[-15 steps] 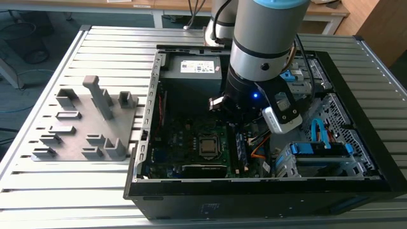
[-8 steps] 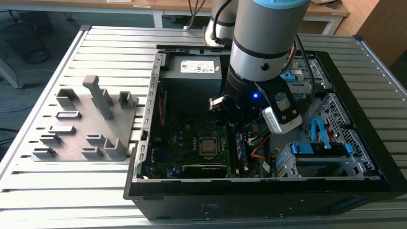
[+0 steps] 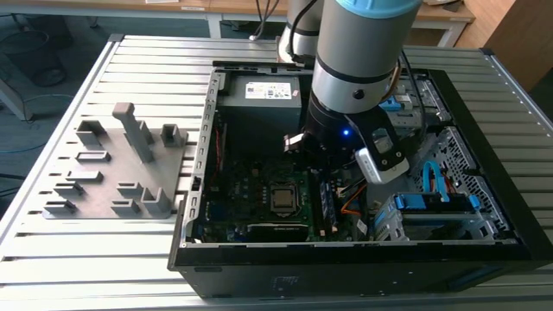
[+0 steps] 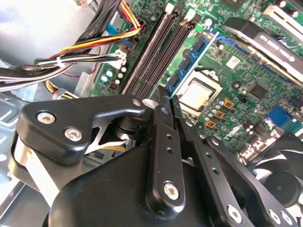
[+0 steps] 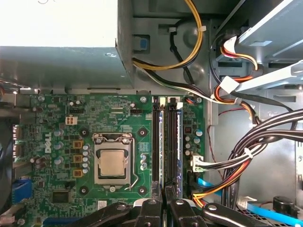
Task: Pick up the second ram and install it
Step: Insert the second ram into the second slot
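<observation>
The ram (image 5: 164, 146) is a thin blue-green stick standing edge-on in a motherboard slot beside the CPU socket (image 5: 112, 163). Its chips show on the ram (image 4: 189, 64) in the second wrist view, and the ram (image 3: 327, 207) stands inside the open case in the exterior view. My gripper (image 5: 165, 202) is shut, with its black fingers together in line with the stick's near end. The gripper (image 4: 169, 97) hangs over that end, and I cannot tell whether it touches. A similar thin strip (image 5: 179, 146) lies two slots farther from the socket.
A grey fixture (image 3: 112, 168) with upright blocks lies on the slatted table at the exterior view's left. Bundles of coloured cables (image 5: 246, 156) run close beside the slots. The power supply (image 3: 259, 97), a drive cage (image 3: 432, 207) and a fan (image 4: 279, 175) crowd the case.
</observation>
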Controlling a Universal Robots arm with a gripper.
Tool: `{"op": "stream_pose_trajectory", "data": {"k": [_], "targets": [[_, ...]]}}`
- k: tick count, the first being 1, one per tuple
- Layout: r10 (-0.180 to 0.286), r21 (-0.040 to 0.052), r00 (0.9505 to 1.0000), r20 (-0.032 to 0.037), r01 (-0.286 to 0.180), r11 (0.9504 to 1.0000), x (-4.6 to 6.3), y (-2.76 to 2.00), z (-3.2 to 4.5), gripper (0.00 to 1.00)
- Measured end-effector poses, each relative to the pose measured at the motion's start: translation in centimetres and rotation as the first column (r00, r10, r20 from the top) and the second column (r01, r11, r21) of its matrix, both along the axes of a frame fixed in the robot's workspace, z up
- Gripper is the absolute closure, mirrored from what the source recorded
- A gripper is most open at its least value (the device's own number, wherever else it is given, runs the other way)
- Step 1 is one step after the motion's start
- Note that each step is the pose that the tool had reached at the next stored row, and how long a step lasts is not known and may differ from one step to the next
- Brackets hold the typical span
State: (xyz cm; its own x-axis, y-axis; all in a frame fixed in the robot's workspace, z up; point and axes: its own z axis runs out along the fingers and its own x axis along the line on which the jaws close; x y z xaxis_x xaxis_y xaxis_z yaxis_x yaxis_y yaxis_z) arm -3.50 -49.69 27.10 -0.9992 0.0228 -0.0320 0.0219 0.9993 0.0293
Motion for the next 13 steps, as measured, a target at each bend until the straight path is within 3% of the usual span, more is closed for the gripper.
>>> {"op": "stream_pose_trajectory", "data": {"k": [13], "targets": [[0.000, -0.0001, 1.0000, -0.0001, 0.000, 1.0000, 0.0, 0.27, -1.33, 0.86]]}}
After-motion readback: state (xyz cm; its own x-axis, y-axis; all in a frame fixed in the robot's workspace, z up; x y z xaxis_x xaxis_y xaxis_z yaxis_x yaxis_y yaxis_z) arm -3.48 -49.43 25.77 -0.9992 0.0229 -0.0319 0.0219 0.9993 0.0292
